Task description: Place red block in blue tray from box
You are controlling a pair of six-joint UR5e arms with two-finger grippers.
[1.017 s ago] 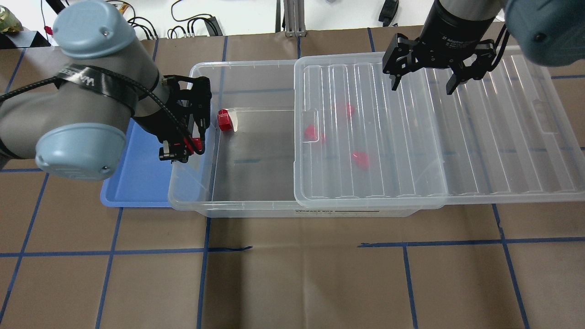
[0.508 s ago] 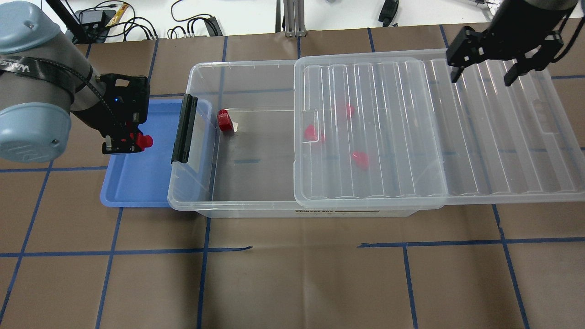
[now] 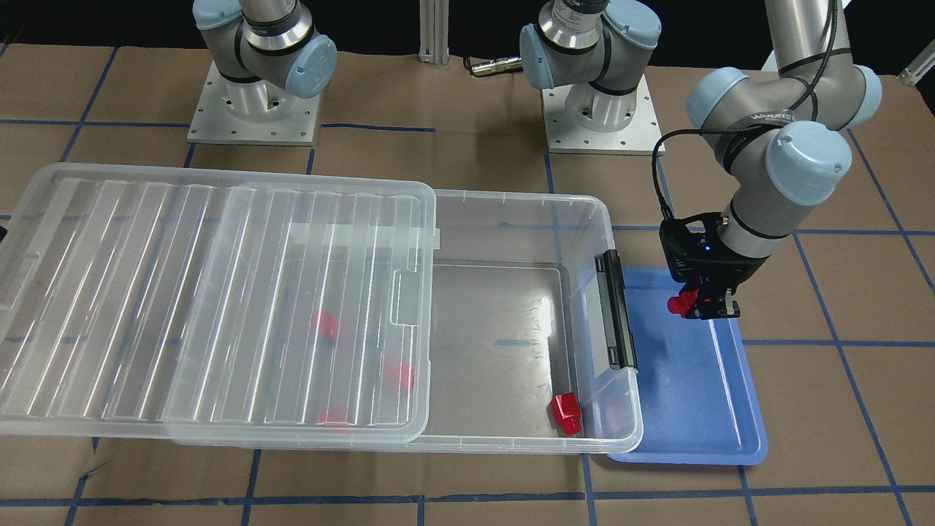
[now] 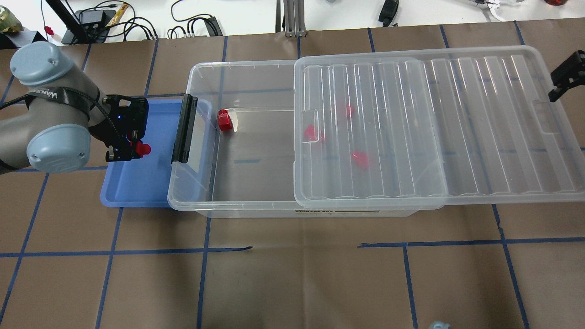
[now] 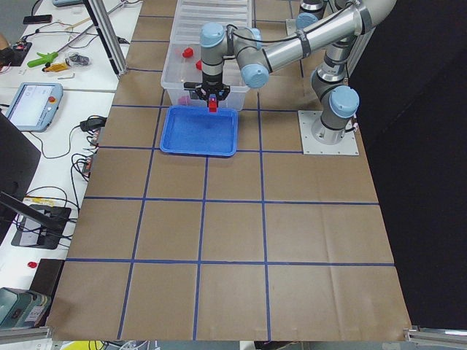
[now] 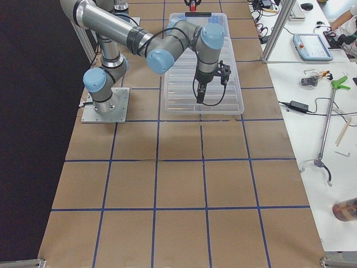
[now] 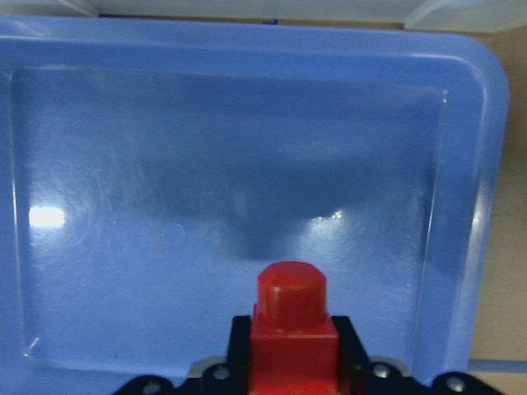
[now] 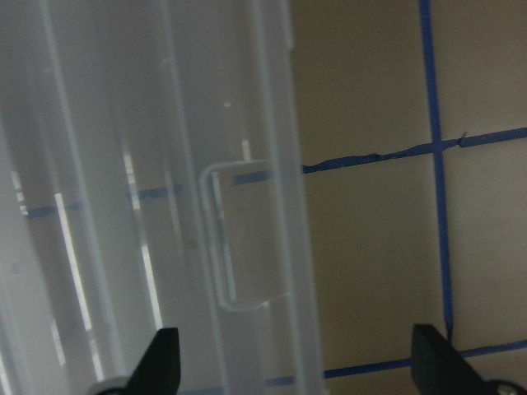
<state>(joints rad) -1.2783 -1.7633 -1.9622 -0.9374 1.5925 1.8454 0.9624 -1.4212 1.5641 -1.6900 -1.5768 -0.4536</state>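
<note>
Fingers of left gripper (image 4: pixel 132 151) pinch red block (image 4: pixel 143 148) above blue tray (image 4: pixel 137 187); dropped from here it could bounce over the low rim; right gripper (image 8: pixel 296 354) fingers spread

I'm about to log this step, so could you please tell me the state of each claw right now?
Left claw: closed on a red block, above the blue tray.
Right claw: open, holding nothing.

left gripper (image 4: pixel 135 151): has carried the red block (image 4: pixel 143 148) from the box (image 4: pixel 192 201) end wall toward the table's left edge, over the blue tray (image 4: pixel 132 194).
right gripper (image 4: pixel 565 80): withdrawn over the lid (image 4: pixel 457 123) to its right edge.
</note>
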